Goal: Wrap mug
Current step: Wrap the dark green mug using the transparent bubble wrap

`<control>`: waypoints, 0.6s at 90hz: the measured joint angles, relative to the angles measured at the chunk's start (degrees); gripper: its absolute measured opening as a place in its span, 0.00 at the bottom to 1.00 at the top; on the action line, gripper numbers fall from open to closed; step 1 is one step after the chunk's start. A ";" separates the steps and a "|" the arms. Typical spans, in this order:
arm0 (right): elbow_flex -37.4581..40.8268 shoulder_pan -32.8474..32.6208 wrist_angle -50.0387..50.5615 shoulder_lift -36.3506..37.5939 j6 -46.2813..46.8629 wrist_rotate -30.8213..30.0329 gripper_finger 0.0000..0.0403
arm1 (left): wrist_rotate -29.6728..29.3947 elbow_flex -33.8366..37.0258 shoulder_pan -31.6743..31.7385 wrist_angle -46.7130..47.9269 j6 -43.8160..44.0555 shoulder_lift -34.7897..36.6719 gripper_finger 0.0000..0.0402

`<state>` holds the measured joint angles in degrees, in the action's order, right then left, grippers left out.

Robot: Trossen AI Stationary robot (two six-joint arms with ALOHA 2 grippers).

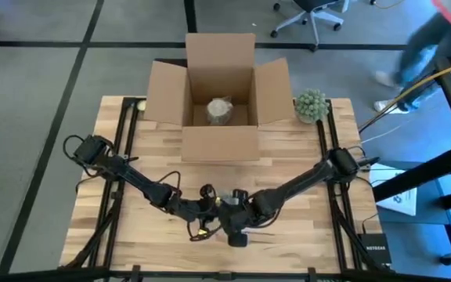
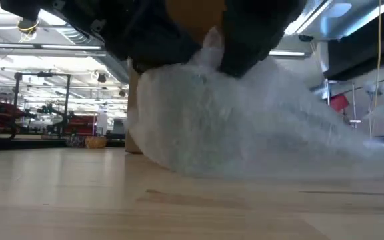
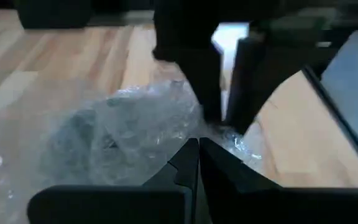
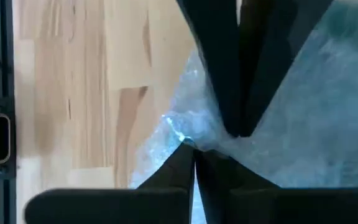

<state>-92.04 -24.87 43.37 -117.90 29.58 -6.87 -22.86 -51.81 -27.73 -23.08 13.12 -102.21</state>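
A bundle of clear bubble wrap lies on the wooden table near its middle, its underside on the boards. The mug shows only as a dark shape through the wrap. My left gripper and my right gripper meet tip to tip over the bundle, both shut on a gathered tuft of wrap. In the high view they stand at the table's near centre, the left gripper beside the right gripper. My left gripper pinches a bunched tuft of bubble wrap between its two fingertips, several layers gathered together. The bundle's main body spreads out below and beside the tuft and rests on the table. My right gripper pinches the same gathered tuft of wrap between its two fingertips, right opposite the left gripper's fingers. The wrap fans out from the pinch toward the bundle, which stays on the table.
An open cardboard box stands at the table's far middle with a wrapped lump inside. A small green plant sits right of the box. A person passes beyond the table's far right corner.
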 joint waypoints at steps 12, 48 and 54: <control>-3.14 0.45 2.60 -0.28 -1.43 -1.09 0.00 | 0.04 0.04 -0.02 0.50 -0.02 -0.07 0.00; -10.80 0.25 12.69 0.60 -3.37 -11.66 0.00 | -0.45 0.07 -0.02 0.28 -0.32 0.68 0.00; -10.81 0.41 12.72 0.58 -4.44 -13.71 0.00 | -1.48 0.07 -0.02 0.61 -0.34 1.81 0.00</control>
<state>-102.85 -24.46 56.09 -117.32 25.14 -20.58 -24.33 -51.75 -27.75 -22.47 12.79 -100.40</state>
